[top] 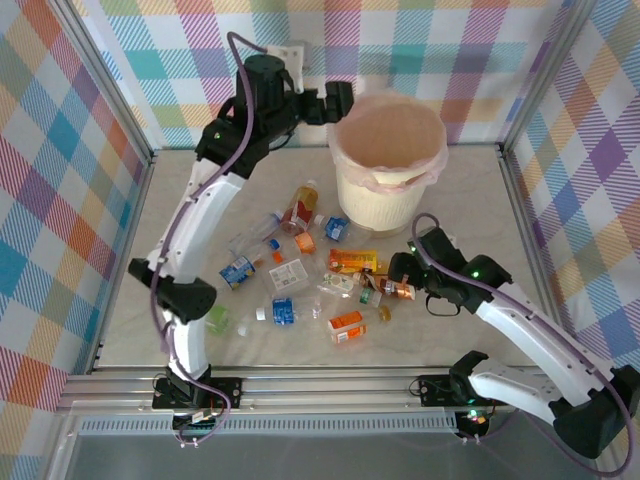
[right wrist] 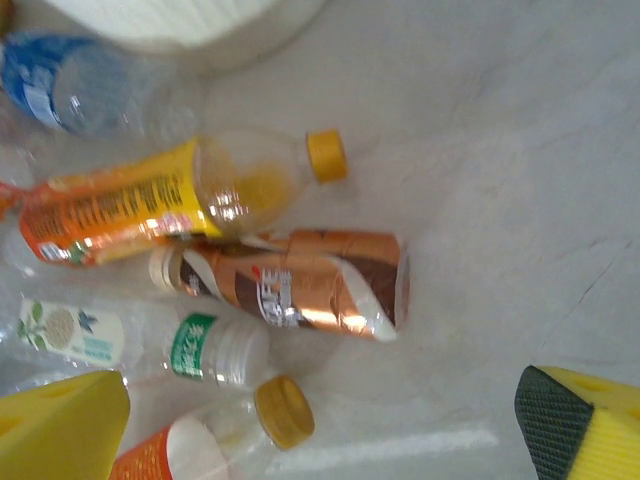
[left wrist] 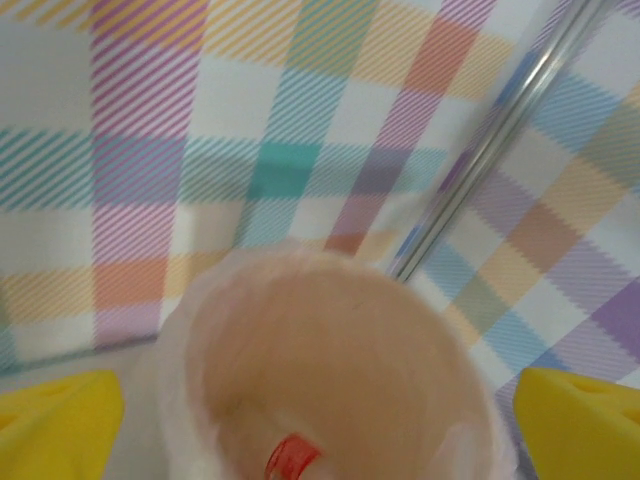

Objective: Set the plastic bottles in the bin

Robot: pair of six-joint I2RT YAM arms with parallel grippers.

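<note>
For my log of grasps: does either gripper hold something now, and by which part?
Nothing is held. The left gripper stands open by the bin; the right gripper stands open over the plastic bottles, gripping none.

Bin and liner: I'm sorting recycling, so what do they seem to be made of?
Bin: likely rigid plastic, cream with a matte look. Its wall is faintly ribbed, holds a round shape and shows no glare.
Liner: probably thin plastic film, pinkish and translucent. It wrinkles and folds loosely over the rim.
</note>
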